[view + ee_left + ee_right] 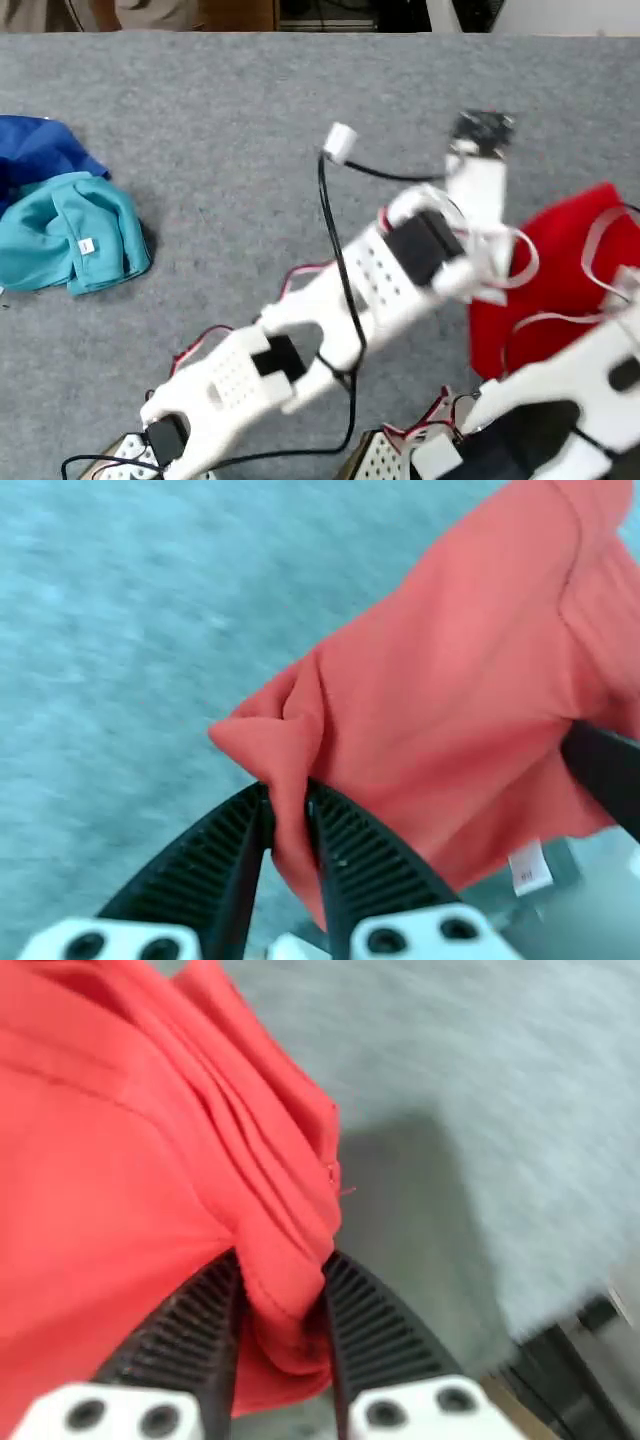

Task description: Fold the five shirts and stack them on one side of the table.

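One red shirt [560,270], pinched in two places by two grippers

The left gripper [288,802] was clenched on a bunched fold of the red shirt, the cloth squeezed between its two ribbed fingers [215,845] and spreading out beyond their tips. The right gripper [282,1270] was clamped the same way on a pleated edge of that shirt, with cloth wedged between its two fingers and the grey table [480,1110] lying past them. Three shirts could be counted from above: the one red shirt at the fingers, plus one teal shirt [70,235] and one blue shirt [35,150], touching each other and well apart from both pairs of fingers
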### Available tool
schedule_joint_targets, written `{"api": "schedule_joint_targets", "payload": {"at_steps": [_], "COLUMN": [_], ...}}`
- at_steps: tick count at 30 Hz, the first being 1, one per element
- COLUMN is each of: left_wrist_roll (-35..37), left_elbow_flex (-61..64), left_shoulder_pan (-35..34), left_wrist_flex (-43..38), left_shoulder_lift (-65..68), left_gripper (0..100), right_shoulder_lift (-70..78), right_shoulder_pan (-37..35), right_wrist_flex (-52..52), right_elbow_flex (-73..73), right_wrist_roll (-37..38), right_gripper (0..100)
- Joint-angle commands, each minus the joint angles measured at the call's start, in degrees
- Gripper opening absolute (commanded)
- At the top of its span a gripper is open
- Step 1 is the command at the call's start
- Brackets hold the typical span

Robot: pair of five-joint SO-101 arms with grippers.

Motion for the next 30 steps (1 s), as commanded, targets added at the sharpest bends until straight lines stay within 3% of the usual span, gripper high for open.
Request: {"api": "schedule_joint_targets", "payload": {"at_steps": [1,8,14,17,20,22,24,30], "left_wrist_roll": [0.3,-1.2,-2.3,-4.0,-3.8,-3.8,-4.0,-4.2], "left_elbow_flex": [0.4,8.0,9.5,9.6,9.6,9.1,9.1,9.0], "left_shoulder_pan": [3.9,5.9,7.3,7.3,7.3,7.0,6.9,5.6], "left_wrist_flex": [-1.7,-9.1,-9.7,-9.8,-8.4,-6.9,-6.5,-6.4], "left_shoulder_lift": [-4.0,-4.0,-4.0,-4.0,-4.0,-4.2,-4.4,-4.7], "left_gripper": [2,2,2,3,16,24,22,21], "right_shoulder_lift": [-2.0,-2.0,-2.2,-2.3,-2.3,-2.3,-2.3,-2.3], "right_shoulder_pan": [12.4,26.7,28.6,30.1,31.0,30.6,29.8,29.1], "right_wrist_flex": [-0.3,-7.6,-12.2,-12.6,-12.7,-12.3,-12.3,-10.0], "right_elbow_flex": [1.0,8.0,11.6,11.6,11.5,11.5,11.5,11.3], "right_wrist_roll": [5.8,12.5,13.2,9.8,5.1,6.6,8.2,10.9], "right_gripper": [0.5,0.6,2.0,11.8,29.4,39.9,47.9,53.7]}}
